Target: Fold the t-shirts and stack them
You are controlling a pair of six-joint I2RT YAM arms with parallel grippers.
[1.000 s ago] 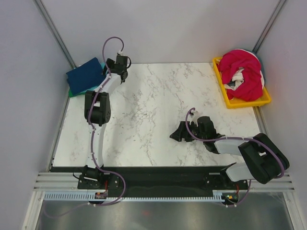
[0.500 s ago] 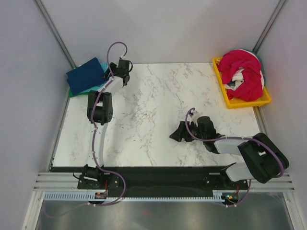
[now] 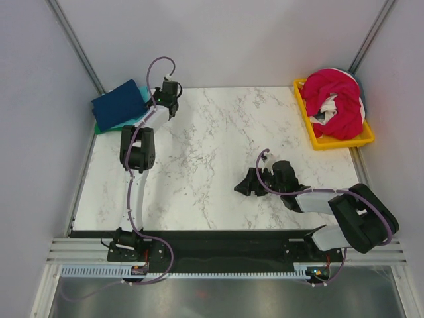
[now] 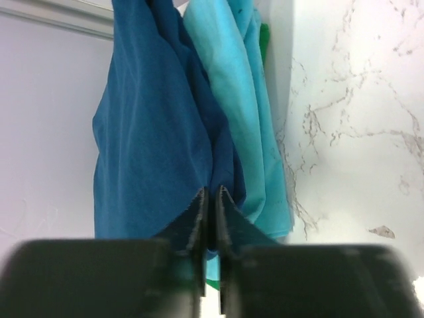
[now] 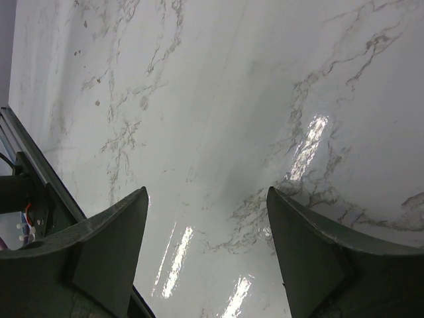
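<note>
Since a second ago the left arm (image 3: 136,149) has swung its wrist a little to the right, away from the folded pile; the right arm (image 3: 338,212) has not shifted.

Marble table (image 3: 199,165) fills the middle of the overhead view. At its far left corner lies the folded pile, well apart from the rest: a navy t-shirt (image 4: 152,132) on top, a teal t-shirt (image 4: 238,86) under it showing along its right edge, and a sliver of green t-shirt (image 4: 264,40) at the bottom. At the far right corner a yellow tray (image 3: 344,142) holds a crumpled magenta-red t-shirt (image 3: 334,89) heaped over a white t-shirt (image 3: 328,106).

The left gripper (image 4: 211,195) sits just right of the pile, its jaws pressed together with only a thin slit between them. In the wrist view their tips line up with the near edge of the navy t-shirt, which is pinched between them.

The right gripper (image 5: 207,192) hangs low over bare marble in the near right part of the table, its two fingers (image 5: 109,245) spread wide with nothing between them.
</note>
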